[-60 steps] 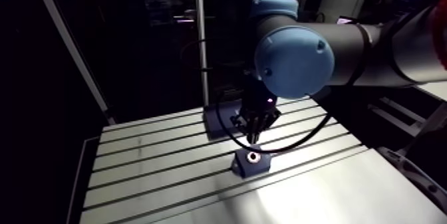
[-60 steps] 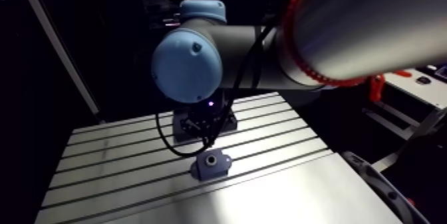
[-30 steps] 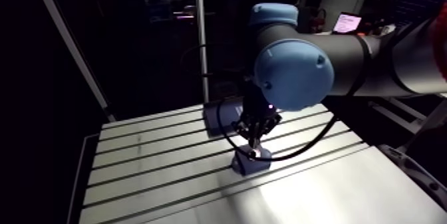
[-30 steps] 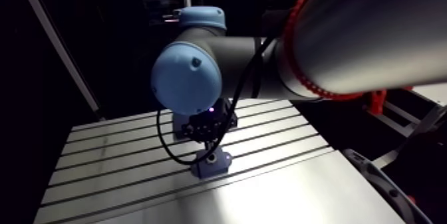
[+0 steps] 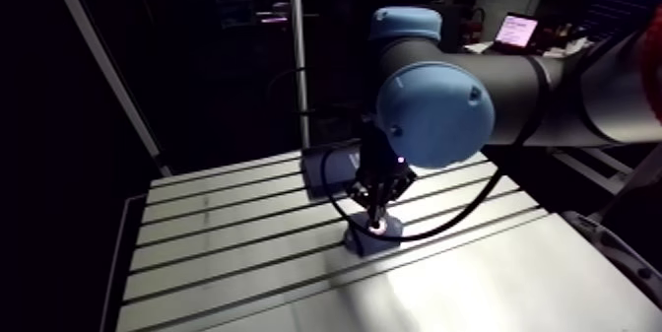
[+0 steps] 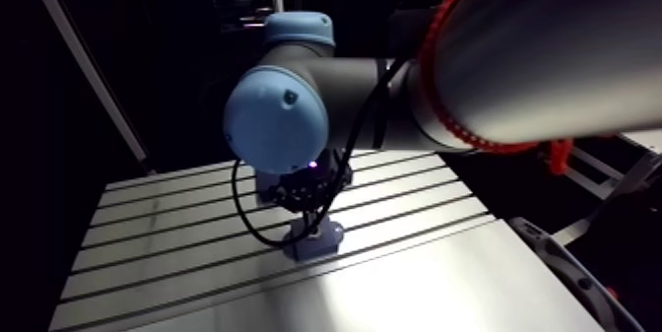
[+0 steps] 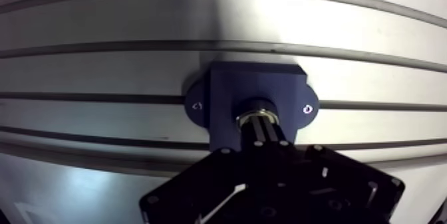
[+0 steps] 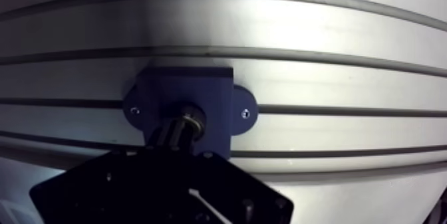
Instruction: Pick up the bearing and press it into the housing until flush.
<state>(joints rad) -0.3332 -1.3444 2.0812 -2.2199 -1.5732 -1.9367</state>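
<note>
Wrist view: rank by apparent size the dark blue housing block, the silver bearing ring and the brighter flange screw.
Largest: dark blue housing block
Then: silver bearing ring
Smallest: brighter flange screw

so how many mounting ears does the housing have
2: one mounting ear on one side of the housing, another opposite. The gripper hides its near edge.
</note>
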